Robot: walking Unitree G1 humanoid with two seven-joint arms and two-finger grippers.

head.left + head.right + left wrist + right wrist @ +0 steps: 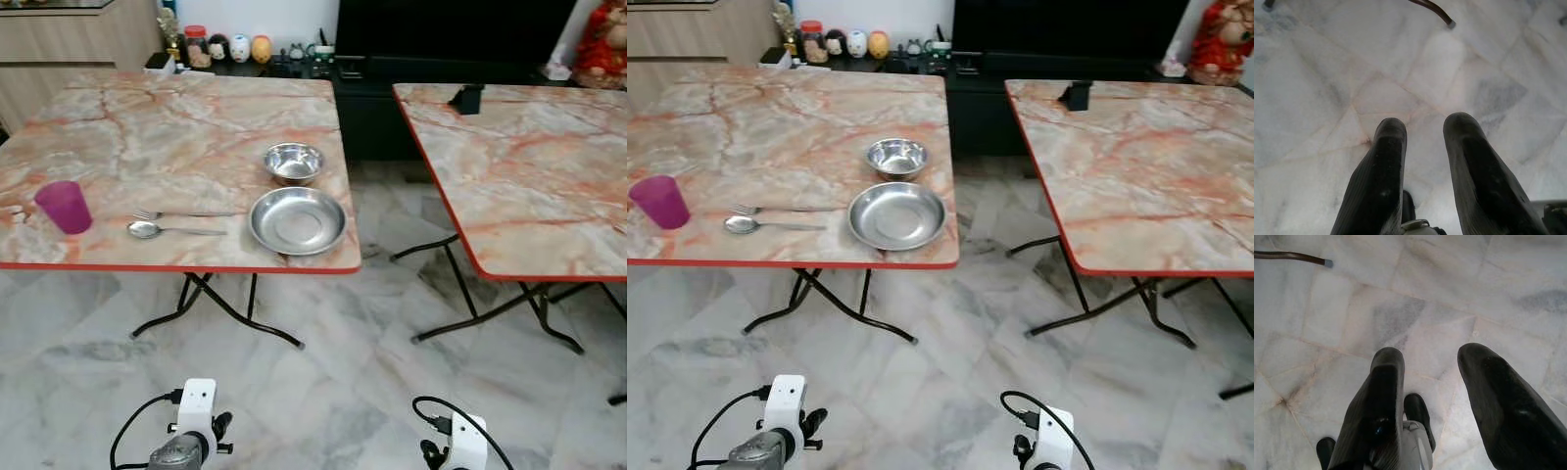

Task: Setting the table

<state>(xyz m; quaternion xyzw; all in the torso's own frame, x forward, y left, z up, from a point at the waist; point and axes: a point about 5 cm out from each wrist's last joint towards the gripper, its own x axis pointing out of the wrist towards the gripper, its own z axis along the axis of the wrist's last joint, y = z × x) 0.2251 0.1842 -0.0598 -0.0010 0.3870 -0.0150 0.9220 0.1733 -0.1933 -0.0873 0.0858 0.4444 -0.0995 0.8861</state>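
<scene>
Both arms hang low over the marble floor (323, 392), well short of the tables. Left gripper (1422, 128): fingers parted, nothing between them, tile below. Right gripper (1430, 363): fingers likewise spread and empty.

Task items sit on the left table (176, 127), near its front edge. Steel plate (297, 220) at the near right corner; small steel bowl (294, 162) just beyond it, apart from it. Fork (181, 213) and spoon (171, 230) lie side by side just left of the plate, handles pointing toward it. Purple cup (65, 207) stands upright at the far left, well apart from the cutlery. The right table (519, 157) carries a dark object (467, 99) at its far edge.

Handling, judged: plate and bowl look rigid, light and slick; pinch on the rim, one finger inside. Cutlery lies flat on a hard top, so a pinch across the handle is likely to slip. Cup looks like light plastic and easily tipped; grasp across the wall.

Unclear: what the dark object is; the clutter on the far sideboard (225, 49); whether the cup holds anything. The right table's far right side is cut off.
</scene>
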